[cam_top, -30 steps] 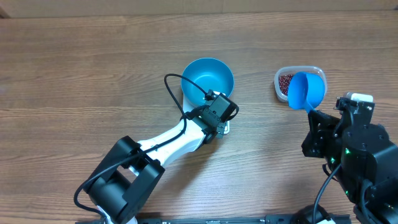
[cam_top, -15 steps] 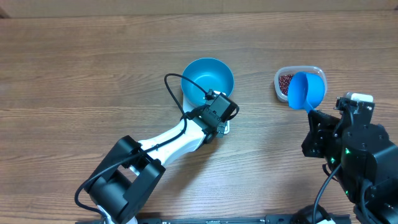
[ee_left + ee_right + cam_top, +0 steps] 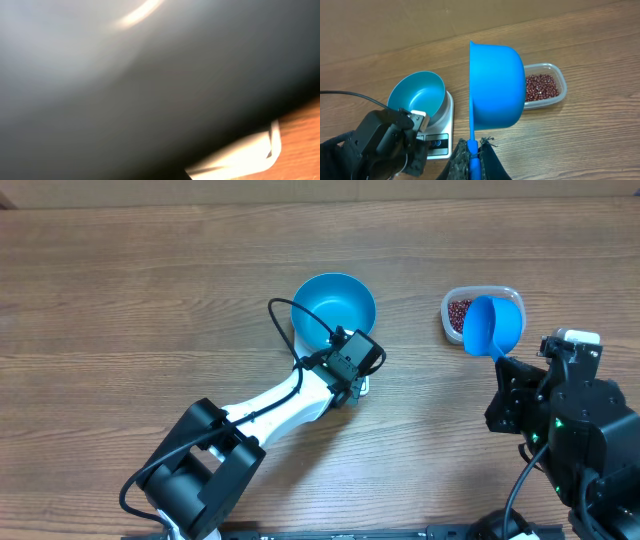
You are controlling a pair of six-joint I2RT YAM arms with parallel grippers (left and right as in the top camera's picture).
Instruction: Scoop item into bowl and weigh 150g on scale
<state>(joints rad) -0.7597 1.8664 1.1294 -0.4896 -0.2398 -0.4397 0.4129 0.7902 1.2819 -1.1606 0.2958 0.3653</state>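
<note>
The blue bowl (image 3: pixel 335 305) (image 3: pixel 417 95) stands empty on the white scale (image 3: pixel 363 386) (image 3: pixel 442 135). My left gripper (image 3: pixel 352 370) (image 3: pixel 415 122) is shut and sits low over the scale's front edge, by the display. Its own view is a grey blur with one white scale corner (image 3: pixel 240 157). A clear tub (image 3: pixel 505 297) (image 3: pixel 561 80) holds the red-brown beans (image 3: pixel 459 311) (image 3: pixel 540 86). My right gripper (image 3: pixel 474 160) is shut on the handle of a blue scoop (image 3: pixel 493 327) (image 3: pixel 497 85). The scoop is tipped on its side over the tub's near edge, and no beans show inside it.
A black cable (image 3: pixel 290 320) loops from the left arm past the bowl's left side. The right arm's black body (image 3: pixel 560 415) fills the lower right. Bare wooden table (image 3: pixel 120 300) stretches to the left and along the back.
The left arm's cable and gripper have shifted a hair to the right. The right arm and the scoop have not moved.
</note>
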